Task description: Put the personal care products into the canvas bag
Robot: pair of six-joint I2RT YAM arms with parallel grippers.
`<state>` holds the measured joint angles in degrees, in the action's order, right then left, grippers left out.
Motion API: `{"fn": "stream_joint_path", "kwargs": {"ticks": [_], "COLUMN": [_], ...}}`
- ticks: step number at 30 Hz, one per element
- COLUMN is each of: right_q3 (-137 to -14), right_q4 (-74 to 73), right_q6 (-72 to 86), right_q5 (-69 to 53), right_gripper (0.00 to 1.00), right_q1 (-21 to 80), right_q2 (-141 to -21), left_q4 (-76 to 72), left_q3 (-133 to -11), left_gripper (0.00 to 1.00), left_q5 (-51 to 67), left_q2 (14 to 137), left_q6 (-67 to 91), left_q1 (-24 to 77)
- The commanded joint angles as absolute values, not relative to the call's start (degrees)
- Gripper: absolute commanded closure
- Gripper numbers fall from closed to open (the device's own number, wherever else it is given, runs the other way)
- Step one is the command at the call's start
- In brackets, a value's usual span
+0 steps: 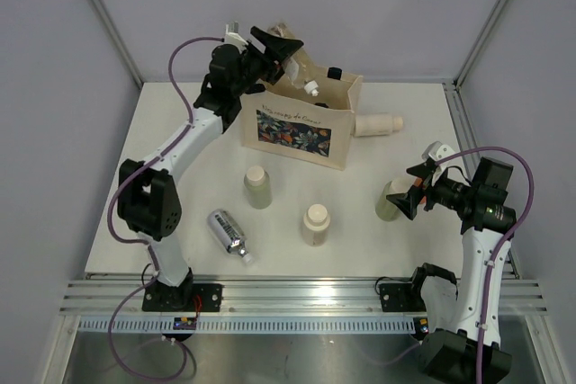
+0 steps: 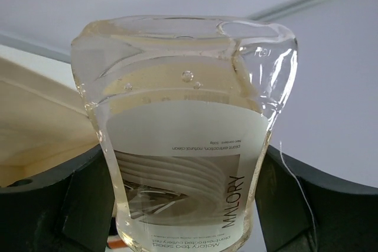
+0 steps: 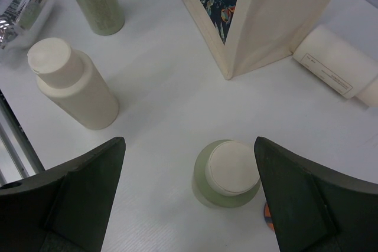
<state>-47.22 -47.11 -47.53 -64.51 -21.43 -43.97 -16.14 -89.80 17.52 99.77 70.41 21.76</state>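
Note:
The canvas bag (image 1: 301,123) stands open at the back of the table. My left gripper (image 1: 281,51) is shut on a clear squarish bottle (image 1: 301,71) and holds it tilted, white cap down, over the bag's mouth. In the left wrist view the bottle (image 2: 186,116) fills the space between the fingers of the left gripper (image 2: 186,205). My right gripper (image 1: 414,191) is open above an upright pale green bottle (image 1: 390,202). In the right wrist view that bottle (image 3: 227,172) stands beyond the spread fingers of the right gripper (image 3: 189,146), untouched.
On the table are an upright pale green bottle (image 1: 257,186), a beige bottle (image 1: 315,224), a silver bottle (image 1: 228,234) lying down, and a cream-white bottle (image 1: 378,123) lying right of the bag. A black cap (image 1: 335,72) shows inside the bag.

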Motion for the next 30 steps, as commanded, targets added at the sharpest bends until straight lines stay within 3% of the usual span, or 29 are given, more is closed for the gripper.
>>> {"fn": "stream_joint_path", "kwargs": {"ticks": [1, 6, 12, 18, 25, 29, 30], "right_q3": [-47.1, -47.0, -47.1, -47.1, -47.0, -46.9, -46.9], "right_q4": [-45.3, -45.5, -45.6, -45.7, -45.6, -45.0, -44.9], "right_q6": [-47.2, -47.4, -47.8, -47.8, -47.6, -46.8, -46.6], "right_q5": [-64.6, -65.0, -65.3, -65.6, -64.8, -64.0, -63.9], "right_gripper": [0.01, 0.01, 0.01, 0.00, 0.00, 0.01, 0.00], "right_q1": [-22.1, -22.3, -22.3, -22.3, -22.3, -22.3, -22.3], "right_q2": [-43.4, -43.6, -43.5, -43.6, -43.4, -43.5, -43.4], "left_q4": [-16.0, -15.7, -15.2, -14.6, -10.4, -6.3, -4.9], "left_q3": [-98.7, -102.5, -94.7, -83.6, -86.6, -92.4, -94.2], "left_gripper": [1.00, 1.00, 1.00, 0.85, 0.63, 0.43, 0.33], "left_q5": [8.1, 4.9, 0.6, 0.3, -0.4, -0.4, -0.4], "left_q2": [105.3, 109.6, 104.9, 101.3, 107.7, 112.3, 113.1], "left_q6": [68.5, 68.1, 63.5, 60.6, 61.3, 60.3, 60.0], "left_q1": [24.3, 26.6, 27.9, 28.9, 29.2, 29.2, 29.2]}}
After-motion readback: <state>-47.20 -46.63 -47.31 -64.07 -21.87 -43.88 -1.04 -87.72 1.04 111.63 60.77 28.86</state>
